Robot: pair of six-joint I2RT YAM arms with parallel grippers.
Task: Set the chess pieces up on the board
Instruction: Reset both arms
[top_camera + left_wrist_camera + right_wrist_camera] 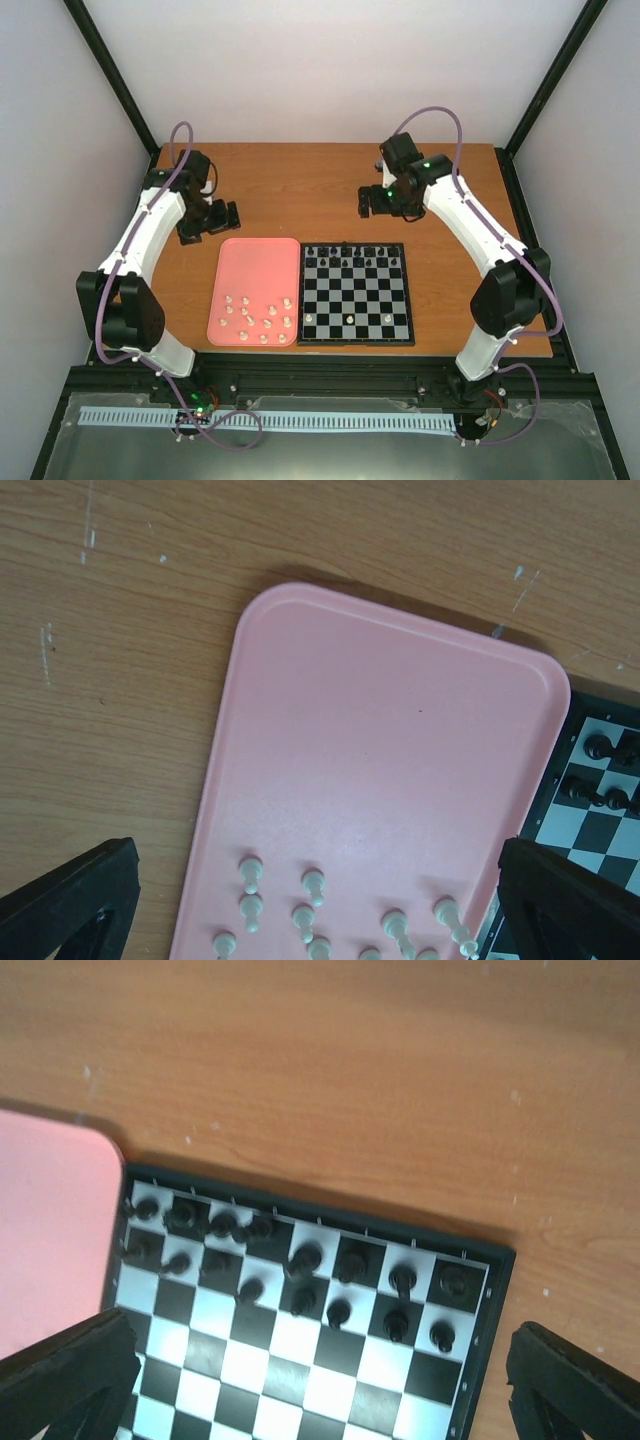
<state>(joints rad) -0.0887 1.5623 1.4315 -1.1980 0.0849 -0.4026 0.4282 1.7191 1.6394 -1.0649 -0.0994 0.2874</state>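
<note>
Wooden table (pixel 300 190), two arms reaching in from the near edge. Chequered board (pixel 355 293) lies flat near the middle of the table, slightly right of centre, with a pink tray (pixel 255 262) just beside its left edge; the two look to be touching along that side. Black chess pieces (pixel 340 1312) fill the two far rows of the board. Those at the left end are crowded and some seem to lean, though the right wrist view is too blurred to be sure. Three cream-white chess pieces (pixel 348 318) stand spaced apart in the near part of the board. More of them lie scattered in the near half of the tray, some upright, some on their sides; the far half of the tray shows bare pink. Left end effector (pixel 210 222) hangs over the table left of the tray's far corner, released, fingers (pixel 70 900) spread wide with nothing between them. Right end effector (pixel 380 203) hangs over bare table beyond the board's far edge, also released, fingers (pixel 570 1380) wide apart, grasping nothing.
</note>
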